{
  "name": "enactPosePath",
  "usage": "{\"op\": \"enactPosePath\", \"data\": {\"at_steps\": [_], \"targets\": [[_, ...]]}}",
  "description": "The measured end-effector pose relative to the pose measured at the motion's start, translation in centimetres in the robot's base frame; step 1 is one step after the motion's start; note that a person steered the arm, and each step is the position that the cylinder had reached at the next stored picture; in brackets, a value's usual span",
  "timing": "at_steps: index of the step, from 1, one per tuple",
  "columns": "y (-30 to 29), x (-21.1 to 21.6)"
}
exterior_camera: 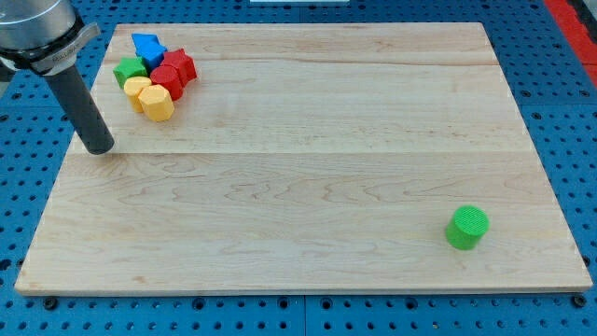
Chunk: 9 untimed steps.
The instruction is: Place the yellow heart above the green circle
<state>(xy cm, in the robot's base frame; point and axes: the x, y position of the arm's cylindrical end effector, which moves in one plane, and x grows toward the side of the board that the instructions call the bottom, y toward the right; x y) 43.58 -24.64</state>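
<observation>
Camera view shows my tip [98, 147] resting on the wooden board [308, 187] near its left edge; the arm carries no gripper, only the bare rod, and it holds nothing. The cluster of blocks sits in the board's top-left corner, up and to the view's right of my tip and apart from it. Two yellow pieces lie on the cluster's lower side; the yellow heart [157, 104] appears to be the upper of them, though its shape is not clearly resolved. The green circle [466, 228] stands alone near the bottom-right corner, well apart from everything. Judgement: the heart must travel rightward and somewhat down, so my tip needs to reach its upper-left flank first.
</observation>
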Motion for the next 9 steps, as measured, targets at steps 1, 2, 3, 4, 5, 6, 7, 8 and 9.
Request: {"op": "enactPosePath", "data": {"at_steps": [1, 2, 3, 4, 5, 6, 7, 8, 9], "targets": [[-0.4, 0.1], [4.1, 4.2], [2.7, 2.4], [-5.1, -2.8], [-4.4, -7.6], [0.4, -9.1], [11.5, -9.1], [16.3, -9.0], [11.6, -10.6]]}}
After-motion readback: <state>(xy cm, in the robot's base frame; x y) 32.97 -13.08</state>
